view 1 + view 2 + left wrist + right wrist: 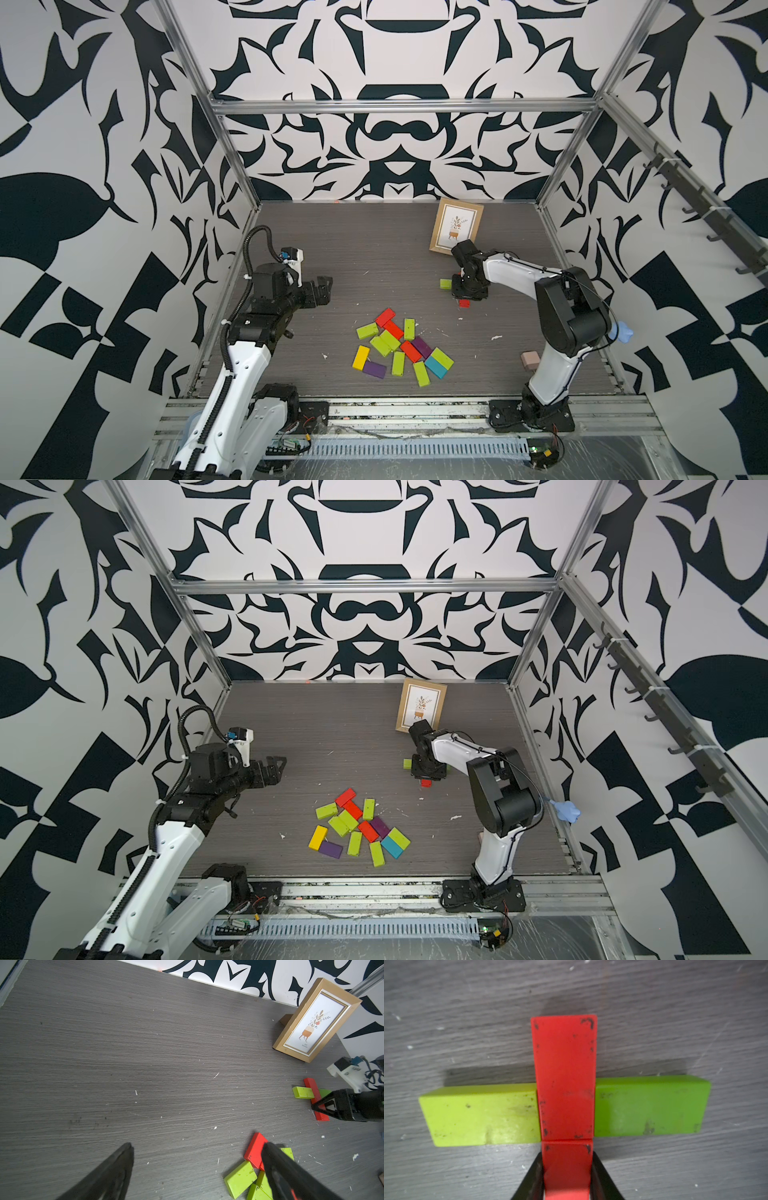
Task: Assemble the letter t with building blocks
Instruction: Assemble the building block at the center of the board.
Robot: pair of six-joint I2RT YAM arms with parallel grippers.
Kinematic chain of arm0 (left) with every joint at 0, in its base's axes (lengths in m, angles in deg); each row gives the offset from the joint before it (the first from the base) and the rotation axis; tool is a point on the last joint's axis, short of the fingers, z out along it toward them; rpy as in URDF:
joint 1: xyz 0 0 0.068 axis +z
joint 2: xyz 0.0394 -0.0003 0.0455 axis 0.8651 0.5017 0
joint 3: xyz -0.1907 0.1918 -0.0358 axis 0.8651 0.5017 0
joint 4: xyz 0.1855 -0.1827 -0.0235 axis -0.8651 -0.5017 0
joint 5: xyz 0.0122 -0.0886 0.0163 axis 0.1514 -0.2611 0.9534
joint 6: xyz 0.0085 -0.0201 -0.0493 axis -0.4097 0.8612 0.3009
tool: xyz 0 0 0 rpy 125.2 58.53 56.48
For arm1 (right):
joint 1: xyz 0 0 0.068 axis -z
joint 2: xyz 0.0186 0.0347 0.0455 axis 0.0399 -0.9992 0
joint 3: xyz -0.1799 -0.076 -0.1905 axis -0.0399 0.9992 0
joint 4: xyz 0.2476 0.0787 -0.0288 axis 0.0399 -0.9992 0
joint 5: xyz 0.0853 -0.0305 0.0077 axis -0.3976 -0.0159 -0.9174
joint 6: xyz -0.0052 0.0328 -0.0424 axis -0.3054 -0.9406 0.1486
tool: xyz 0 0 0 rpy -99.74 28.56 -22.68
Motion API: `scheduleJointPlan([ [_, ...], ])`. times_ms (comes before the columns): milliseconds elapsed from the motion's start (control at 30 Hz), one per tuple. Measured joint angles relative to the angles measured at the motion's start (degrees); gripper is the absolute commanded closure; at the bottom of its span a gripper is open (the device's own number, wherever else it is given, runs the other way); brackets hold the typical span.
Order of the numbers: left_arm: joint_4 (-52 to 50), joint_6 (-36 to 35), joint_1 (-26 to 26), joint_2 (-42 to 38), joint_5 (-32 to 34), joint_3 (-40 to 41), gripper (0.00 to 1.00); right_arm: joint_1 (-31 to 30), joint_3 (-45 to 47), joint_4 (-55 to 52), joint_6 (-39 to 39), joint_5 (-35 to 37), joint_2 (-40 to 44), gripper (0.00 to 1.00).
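1. Loose building blocks [395, 349], front centre of the desk [365, 249]. A jumbled heap of flat domino-shaped bricks in lime, red, purple, yellow and teal, several touching. Probably spare stock for the letter.
2. Pink adapter [530, 360], front right, beside the right arm's base. No part of the task.
3. Left gripper [325, 291], left of the heap and apart from it. Jaws wide, holding nothing; judged parked out of the way.
4. Right gripper [566, 1156], beyond the heap. Jaws narrow, flanking the front red block [566, 1169]. Whether they pinch it or stand just clear cannot be told. Likely there to line up the stem.
5. Letter t, under the right gripper. The front red block meets the far red block [564, 1064] end to end as the stem. The lime block [481, 1118] and green block [650, 1105] butt against the far red block's two sides as the crossbar. Paint chipped at the corners. Judged nearly complete.
6. Picture frame [457, 226], rear, standing upright just behind the right arm.
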Motion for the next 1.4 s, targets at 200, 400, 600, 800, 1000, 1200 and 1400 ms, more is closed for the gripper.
scheduleJointPlan([
  [200,0.0,0.0,0.0,0.0,0.0,0.0,0.00,0.0,0.0,0.0,0.1,0.0,0.0,0.55],
  [400,0.0,0.0,0.0,0.0,0.0,0.0,0.00,0.1,0.0,0.1,0.2,0.0,0.0,0.48],
  [600,0.0,0.0,0.0,0.0,0.0,0.0,0.00,0.1,0.1,0.1,0.6,-0.3,0.4,0.40],
  [800,0.0,0.0,0.0,0.0,0.0,0.0,0.00,0.1,0.4,-1.6,2.6,-0.6,4.2,0.33],
  [1000,0.0,0.0,0.0,0.0,0.0,0.0,0.00,0.0,2.3,-2.0,5.3,-2.4,14.3,0.30],
  [1200,-0.1,0.0,0.0,0.0,0.2,0.0,0.00,-2.3,6.7,-2.0,7.0,-6.1,24.0,0.30],
  [1400,-0.2,0.0,0.0,0.1,0.4,-0.1,0.00,-9.5,14.1,-1.8,6.1,-7.3,29.6,0.31],
])
